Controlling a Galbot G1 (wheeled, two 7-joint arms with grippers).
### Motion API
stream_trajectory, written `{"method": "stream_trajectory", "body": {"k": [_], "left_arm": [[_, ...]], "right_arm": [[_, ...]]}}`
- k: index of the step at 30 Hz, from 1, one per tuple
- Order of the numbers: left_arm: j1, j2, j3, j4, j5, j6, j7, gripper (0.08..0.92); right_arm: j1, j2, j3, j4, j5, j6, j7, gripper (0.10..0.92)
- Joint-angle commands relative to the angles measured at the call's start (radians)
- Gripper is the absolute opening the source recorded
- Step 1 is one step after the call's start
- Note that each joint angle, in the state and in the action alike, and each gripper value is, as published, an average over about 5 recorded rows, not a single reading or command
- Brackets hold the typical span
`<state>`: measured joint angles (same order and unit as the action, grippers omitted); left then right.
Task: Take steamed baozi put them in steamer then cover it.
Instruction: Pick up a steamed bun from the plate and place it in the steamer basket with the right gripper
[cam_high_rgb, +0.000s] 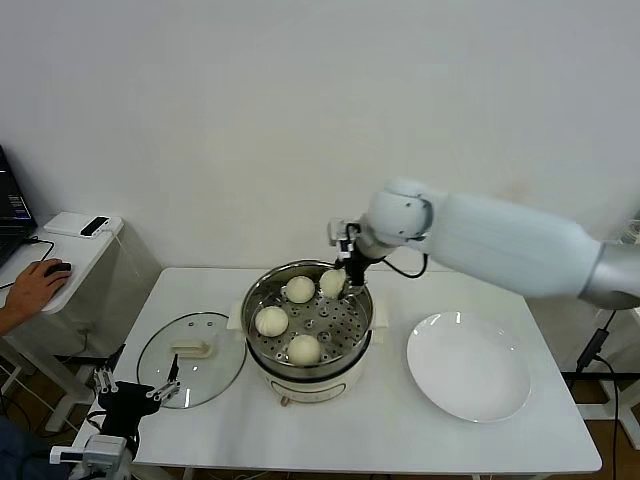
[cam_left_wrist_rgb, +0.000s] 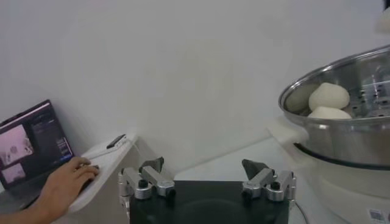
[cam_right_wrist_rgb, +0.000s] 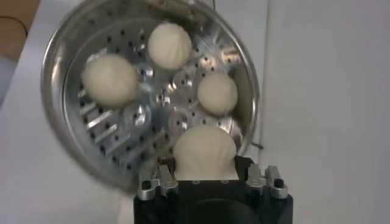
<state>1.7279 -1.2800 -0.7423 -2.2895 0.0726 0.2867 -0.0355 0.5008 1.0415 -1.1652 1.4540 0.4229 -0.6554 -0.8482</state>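
Baozi (cam_right_wrist_rgb: 205, 152) in right end effector (cam_right_wrist_rgb: 207, 178) (over steamer (cam_right_wrist_rgb: 73, 152))

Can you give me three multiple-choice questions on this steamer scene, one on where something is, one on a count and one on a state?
1. Where does the cover lie?
A. on the steamer
B. on the table to the robot's left of the steamer
C. on the white plate

2. How many steamed baozi are inside the steamer?
A. two
B. three
C. four

3. What is the state of the white plate?
A. empty
B. holding one bun
C. covered by the lid

Answers:
1. B, the glass lid rests flat on the table near the left gripper.
2. B, three buns sit within the rim, the fourth one still between the right gripper's fingers.
3. A, nothing lies on it.
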Motion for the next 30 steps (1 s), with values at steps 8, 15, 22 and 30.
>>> {"method": "stream_trajectory", "body": {"k": [8,15,22,30], "left_arm": [[-0.003,-0.002,-0.007,0.000,-0.003,-0.001,0.000,0.823],[-0.005,-0.001,-0.007,0.003,-0.004,-0.002,0.000,0.823],[-0.003,-0.001,-0.010,0.004,-0.005,-0.002,0.000,0.823],[-0.004,0.003,-0.009,0.005,-0.005,-0.002,0.000,0.823]], "right_arm": [[-0.119,0.132,-0.045,-0.103,0.022,-0.073,0.089,0.611],[-0.118,0.127,-0.043,-0.099,0.016,-0.073,0.088,0.611],[-0.083,0.084,-0.035,-0.044,0.023,-0.074,0.068,0.693],[-0.010,-0.086,0.015,0.133,0.062,-0.069,0.084,0.820]]}}
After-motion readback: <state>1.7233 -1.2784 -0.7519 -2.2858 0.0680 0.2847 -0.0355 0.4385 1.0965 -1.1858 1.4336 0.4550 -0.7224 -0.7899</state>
